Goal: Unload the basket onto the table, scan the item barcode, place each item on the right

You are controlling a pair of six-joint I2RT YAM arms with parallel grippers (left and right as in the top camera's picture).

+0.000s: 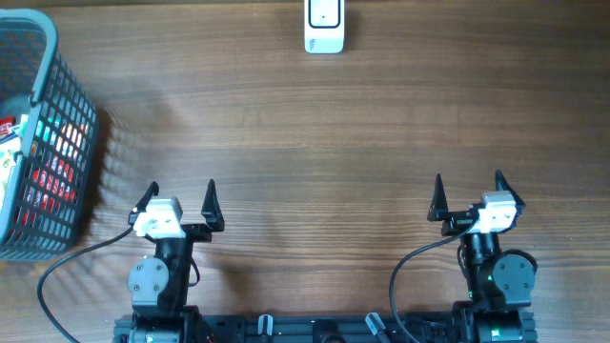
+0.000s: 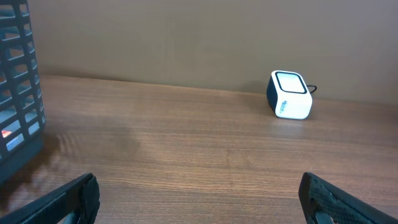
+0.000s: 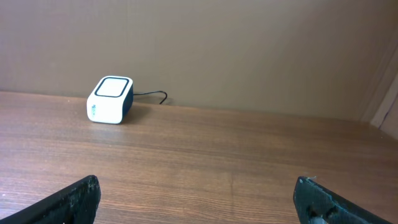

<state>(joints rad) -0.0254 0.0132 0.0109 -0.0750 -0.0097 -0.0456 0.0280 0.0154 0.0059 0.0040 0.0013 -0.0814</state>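
Sitting along the bottom edge, left gripper [image 1: 181,187] and right gripper [image 1: 468,178] are both spread wide, holding nothing. Up top centre is the small white boxy scanner [image 1: 324,26]; red-and-white packaged items [image 1: 8,133] sit inside the grey plastic mesh basket [image 1: 74,124], far left.

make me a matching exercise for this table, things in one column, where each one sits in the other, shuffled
Things:
A. basket
B. scanner
C. left hand
D. right hand

Places:
1. far edge of the table, near the middle
2. near edge, far from the basket
3. left end of the table
4. near edge, beside the basket

Pairs: A-3, B-1, C-4, D-2
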